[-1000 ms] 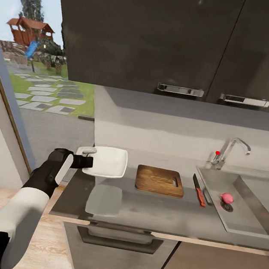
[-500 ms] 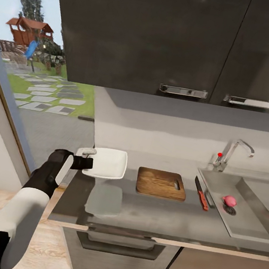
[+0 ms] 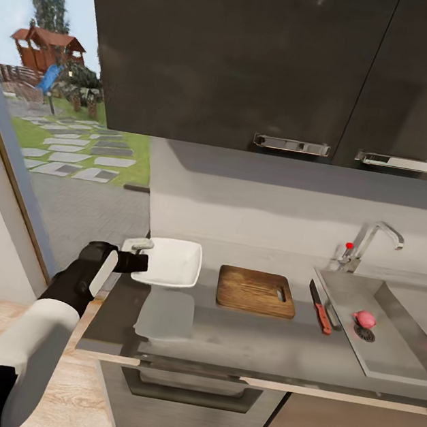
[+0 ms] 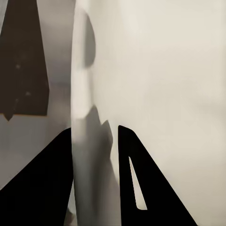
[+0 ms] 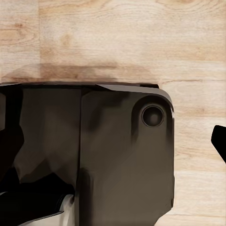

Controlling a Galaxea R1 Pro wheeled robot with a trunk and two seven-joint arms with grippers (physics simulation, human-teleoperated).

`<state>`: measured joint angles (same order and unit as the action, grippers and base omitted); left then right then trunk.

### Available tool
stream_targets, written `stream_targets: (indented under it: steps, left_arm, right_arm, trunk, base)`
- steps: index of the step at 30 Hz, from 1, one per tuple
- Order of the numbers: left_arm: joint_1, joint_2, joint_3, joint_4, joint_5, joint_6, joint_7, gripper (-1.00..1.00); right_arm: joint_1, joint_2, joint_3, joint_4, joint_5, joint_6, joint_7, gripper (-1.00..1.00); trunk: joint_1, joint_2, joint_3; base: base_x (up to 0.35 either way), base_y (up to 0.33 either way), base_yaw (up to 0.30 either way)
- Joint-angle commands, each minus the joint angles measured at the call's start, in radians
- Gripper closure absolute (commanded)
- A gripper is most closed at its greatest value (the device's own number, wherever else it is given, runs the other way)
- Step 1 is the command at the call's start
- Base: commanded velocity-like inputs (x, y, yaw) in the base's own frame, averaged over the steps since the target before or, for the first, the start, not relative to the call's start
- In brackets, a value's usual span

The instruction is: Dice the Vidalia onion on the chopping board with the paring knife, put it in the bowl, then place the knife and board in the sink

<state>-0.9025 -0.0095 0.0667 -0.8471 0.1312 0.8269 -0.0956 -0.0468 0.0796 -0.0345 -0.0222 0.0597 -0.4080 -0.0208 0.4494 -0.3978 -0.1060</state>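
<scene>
My left gripper (image 3: 139, 255) is shut on the left rim of the white square bowl (image 3: 172, 262), which hangs above the left end of the grey countertop (image 3: 255, 341) with its reflection below it. In the left wrist view both black fingers (image 4: 141, 183) straddle the bowl's rim (image 4: 92, 94). Right of the bowl lies the brown chopping board (image 3: 256, 291). Beyond the board, the paring knife (image 3: 320, 310) with its red handle rests beside the sink (image 3: 391, 352). Inside the sink, near the drain, sits the pink Vidalia onion (image 3: 362, 317). A dark tip of my right gripper (image 5: 219, 139) hangs over wooden floor.
Dark wall cabinets (image 3: 265, 63) with steel handles hang low over the counter. A chrome tap (image 3: 367, 241) with a red knob stands behind the sink. A large window (image 3: 50, 112) lies past the counter's left end. The robot's dark base (image 5: 94, 155) shows in the right wrist view.
The head view shifted a little, moving the whole scene to the right. The bowl, still in my left gripper, has edged slightly right and down.
</scene>
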Motion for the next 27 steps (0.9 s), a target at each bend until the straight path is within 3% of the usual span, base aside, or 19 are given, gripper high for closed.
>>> stream_targets:
  steps: [1, 27]
  left_arm:
    - [-0.001, -0.001, 0.005, 0.006, 0.005, 0.005, -0.001, 1.0]
    - [-0.001, 0.0, 0.005, 0.021, 0.004, 0.003, -0.001, 1.0]
  right_arm:
    - [-0.001, 0.0, -0.004, 0.001, 0.006, -0.003, -0.002, -1.0]
    - [-0.001, -0.001, -0.004, 0.001, 0.006, -0.003, -0.002, -1.0]
  trunk:
    - [0.001, -0.002, -0.002]
    - [0.001, -0.002, -0.002]
  base:
    - [0.0, 0.0, 0.0]
    - [0.0, 0.0, 0.0]
